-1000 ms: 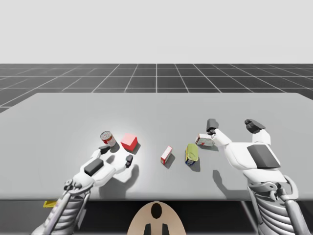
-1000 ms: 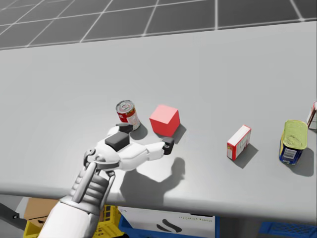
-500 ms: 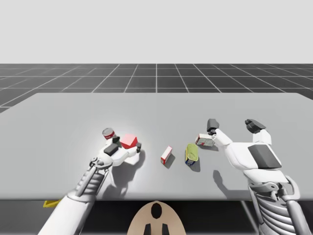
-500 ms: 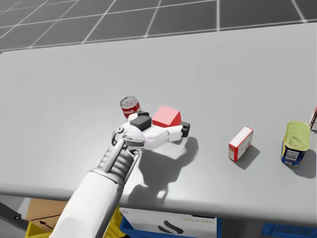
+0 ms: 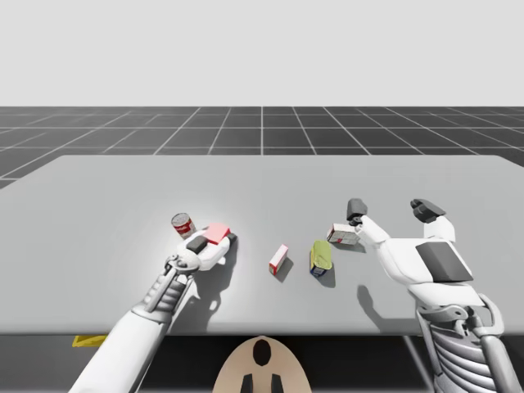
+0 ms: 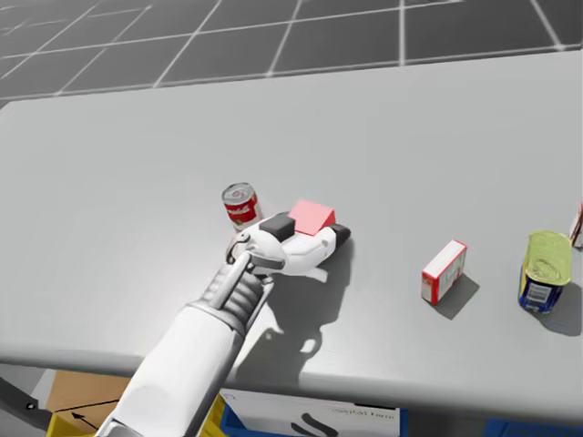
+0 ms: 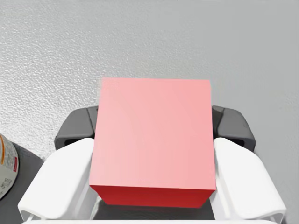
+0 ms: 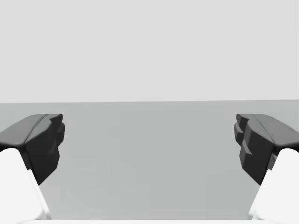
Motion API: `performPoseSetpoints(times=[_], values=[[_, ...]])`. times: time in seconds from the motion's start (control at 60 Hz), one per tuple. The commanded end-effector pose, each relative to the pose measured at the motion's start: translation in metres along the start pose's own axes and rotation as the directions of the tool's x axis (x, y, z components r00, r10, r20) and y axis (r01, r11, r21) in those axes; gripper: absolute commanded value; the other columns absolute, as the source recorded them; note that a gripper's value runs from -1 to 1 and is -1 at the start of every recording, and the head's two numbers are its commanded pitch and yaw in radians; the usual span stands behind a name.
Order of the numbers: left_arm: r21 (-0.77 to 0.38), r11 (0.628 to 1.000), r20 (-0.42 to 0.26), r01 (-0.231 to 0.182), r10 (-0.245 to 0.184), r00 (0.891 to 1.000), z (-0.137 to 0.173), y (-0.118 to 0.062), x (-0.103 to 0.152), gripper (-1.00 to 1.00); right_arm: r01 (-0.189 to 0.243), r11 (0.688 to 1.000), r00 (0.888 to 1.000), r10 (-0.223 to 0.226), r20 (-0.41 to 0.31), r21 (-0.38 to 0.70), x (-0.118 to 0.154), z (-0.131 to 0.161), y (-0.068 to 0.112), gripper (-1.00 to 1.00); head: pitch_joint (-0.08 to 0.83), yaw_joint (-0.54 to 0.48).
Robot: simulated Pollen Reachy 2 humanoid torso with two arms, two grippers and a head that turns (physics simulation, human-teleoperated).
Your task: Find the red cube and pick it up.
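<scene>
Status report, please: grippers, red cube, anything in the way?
Left gripper shut on red cube, jaws against two sides. Right gripper open, empty. Red can close beside left gripper, clear of red cube.

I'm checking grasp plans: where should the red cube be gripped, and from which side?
Grip its two opposite upright side faces, coming in low from my side of the table. The red cube sits flat with those faces parallel, and my left end effector straddles it so, one finger against each.

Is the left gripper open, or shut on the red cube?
Shut on it. In the left wrist view the fingers of the left gripper touch the red cube on two opposite sides.
</scene>
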Motion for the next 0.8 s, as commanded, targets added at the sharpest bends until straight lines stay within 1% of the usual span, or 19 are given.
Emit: performPoseSetpoints(times=[0.017,0.1,0.15,0.217,0.233,0.35,0.45,0.55,0.617,0.733,0.767,0.8], values=[[-0.002,1.000,-0.100,0.003,-0.003,0.995,-0.004,-0.012,-0.011,1.00,0.012,1.000,1.000,-0.012,-0.001,-0.002,-0.001,0.001,0.001,-1.00,0.617,0.26],[-0.004,1.000,-0.101,0.013,-0.014,0.995,-0.003,-0.013,-0.012,1.00,0.012,1.000,1.000,-0.012,-0.001,-0.004,-0.001,0.001,0.001,-1.00,0.586,0.27],[-0.007,1.000,-0.100,0.017,-0.017,0.995,-0.002,-0.014,-0.012,1.00,0.012,1.000,1.000,-0.012,-0.001,-0.004,-0.001,0.001,0.001,-1.00,0.551,0.27],[-0.005,1.000,-0.098,0.024,-0.024,0.995,-0.002,-0.014,-0.012,1.00,0.012,1.000,1.000,-0.012,-0.001,-0.004,-0.001,0.000,0.001,-1.00,0.499,0.27],[-0.005,1.000,-0.098,0.025,-0.026,0.995,-0.002,-0.014,-0.012,1.00,0.012,1.000,1.000,-0.012,-0.001,-0.004,-0.001,0.000,0.001,-1.00,0.471,0.27],[-0.004,1.000,-0.096,0.030,-0.030,0.995,-0.001,-0.015,-0.012,1.00,0.011,1.000,1.000,-0.011,-0.001,-0.005,-0.001,0.000,0.001,-1.00,0.383,0.27],[-0.004,0.999,-0.093,0.033,-0.033,0.995,0.000,-0.013,-0.010,1.00,0.010,1.000,1.000,-0.010,0.000,-0.007,-0.002,-0.001,0.000,-1.00,0.347,0.27],[-0.002,1.000,-0.064,0.029,-0.029,0.998,0.008,-0.010,0.001,1.00,0.010,1.000,1.000,-0.010,0.000,-0.010,-0.001,-0.001,-0.001,-1.00,0.323,0.26],[-0.004,1.000,-0.031,0.031,-0.031,0.999,0.018,-0.007,0.014,1.00,0.011,1.000,1.000,-0.011,0.001,-0.012,-0.001,-0.002,-0.002,-1.00,0.314,0.26],[0.009,0.999,0.030,0.050,-0.050,0.998,0.038,-0.002,0.038,1.00,0.012,1.000,1.000,-0.012,0.001,-0.015,-0.001,-0.002,-0.003,-1.00,0.302,0.26],[0.020,0.998,0.055,0.061,-0.062,0.997,0.046,0.000,0.047,1.00,0.012,1.000,1.000,-0.012,0.002,-0.016,-0.001,-0.002,-0.003,-1.00,0.297,0.26],[0.023,0.998,0.068,0.063,-0.064,0.996,0.051,0.001,0.052,1.00,0.012,1.000,1.000,-0.012,0.002,-0.016,-0.001,-0.002,-0.003,-1.00,0.295,0.26]])
